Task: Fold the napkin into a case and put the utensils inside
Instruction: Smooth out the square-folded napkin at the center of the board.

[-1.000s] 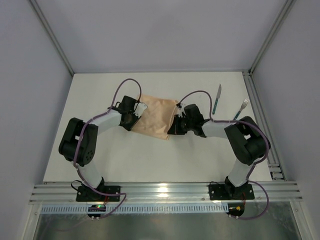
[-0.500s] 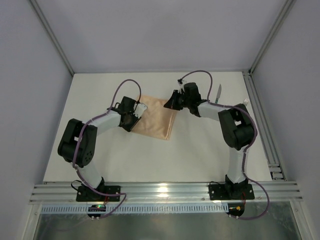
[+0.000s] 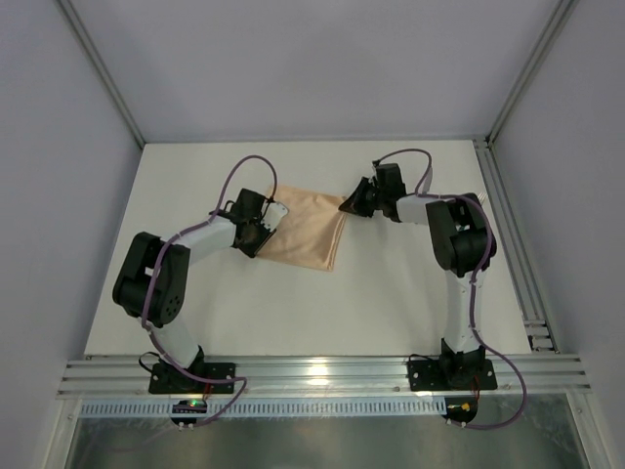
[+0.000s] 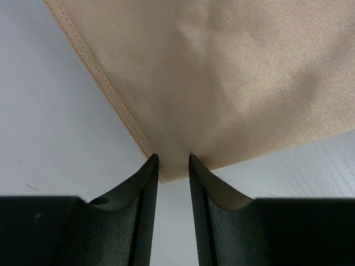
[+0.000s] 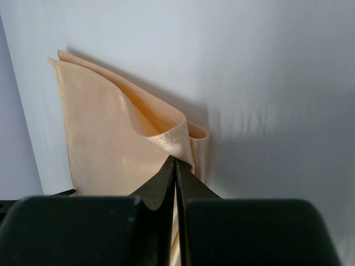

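One napkin (image 3: 305,234) lies folded on the table (image 3: 391,293); our right claw (image 5: 176,162), fully closed, touches its raised far-right corner, while our left claw (image 4: 172,159) stands slightly parted astride a left corner, not clamping it.

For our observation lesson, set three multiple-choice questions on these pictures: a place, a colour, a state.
1. Where on the napkin is the right gripper? A its far right corner; B its near left corner; C its middle.
2. What colour is the napkin? A teal; B peach-orange; C white.
3. How do the right gripper's jaws stand? A wide open; B shut against the cloth; C apart around a fork.
Answers: 1 A: the top view shows it at that corner. 2 B: every view shows peach-orange cloth. 3 B: the right wrist view shows them shut against a raised fold.
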Tool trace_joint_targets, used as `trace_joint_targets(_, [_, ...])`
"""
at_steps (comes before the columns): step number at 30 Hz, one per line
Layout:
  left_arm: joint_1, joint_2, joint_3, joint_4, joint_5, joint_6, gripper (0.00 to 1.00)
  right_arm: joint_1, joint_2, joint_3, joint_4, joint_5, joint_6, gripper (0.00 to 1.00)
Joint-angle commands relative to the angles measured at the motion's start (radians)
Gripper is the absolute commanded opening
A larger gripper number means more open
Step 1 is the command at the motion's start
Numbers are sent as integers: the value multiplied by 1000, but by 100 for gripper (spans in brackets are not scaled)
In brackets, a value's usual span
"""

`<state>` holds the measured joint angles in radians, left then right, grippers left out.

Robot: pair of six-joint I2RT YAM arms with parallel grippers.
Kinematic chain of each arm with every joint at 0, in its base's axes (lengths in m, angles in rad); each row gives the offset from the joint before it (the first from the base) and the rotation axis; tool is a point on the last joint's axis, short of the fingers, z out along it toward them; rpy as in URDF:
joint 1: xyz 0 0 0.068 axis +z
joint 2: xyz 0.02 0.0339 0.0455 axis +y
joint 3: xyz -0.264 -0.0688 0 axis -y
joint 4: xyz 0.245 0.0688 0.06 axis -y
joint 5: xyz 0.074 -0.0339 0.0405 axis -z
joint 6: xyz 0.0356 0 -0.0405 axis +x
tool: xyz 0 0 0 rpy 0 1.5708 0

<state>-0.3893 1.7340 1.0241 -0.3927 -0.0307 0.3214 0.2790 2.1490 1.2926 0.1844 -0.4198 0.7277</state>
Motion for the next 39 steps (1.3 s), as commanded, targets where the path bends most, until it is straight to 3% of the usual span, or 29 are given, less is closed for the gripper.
trace_joint_targets(1, [6, -1, -35, -20, 17, 5, 31, -14, -3, 54, -19, 35, 15, 4])
trace_joint_targets(10, [6, -45, -36, -43, 81, 22, 31, -49, 31, 155, -129, 65, -66, 4])
trace_joint_targets(15, [6, -66, -16, -63, 110, 18, 34, -12, -117, 166, -241, 81, -217, 5])
trace_joint_targets(18, [6, -89, -2, -78, 129, 8, 35, 64, -234, 91, -281, 104, -313, 5])
trace_joint_targets(25, [13, -157, 2, -110, 146, 2, 36, 199, -371, -202, -217, 133, -280, 14])
trace_joint_targets(29, [21, -154, -12, -97, 121, 11, 37, 275, -403, -262, -235, 170, -292, 20])
trace_joint_targets(34, [26, -90, -27, -58, 91, 8, 36, 279, -402, -363, -195, 182, -258, 19])
trace_joint_targets(39, [26, -63, -56, -38, 78, 15, 36, 279, -376, -438, -157, 168, -240, 10])
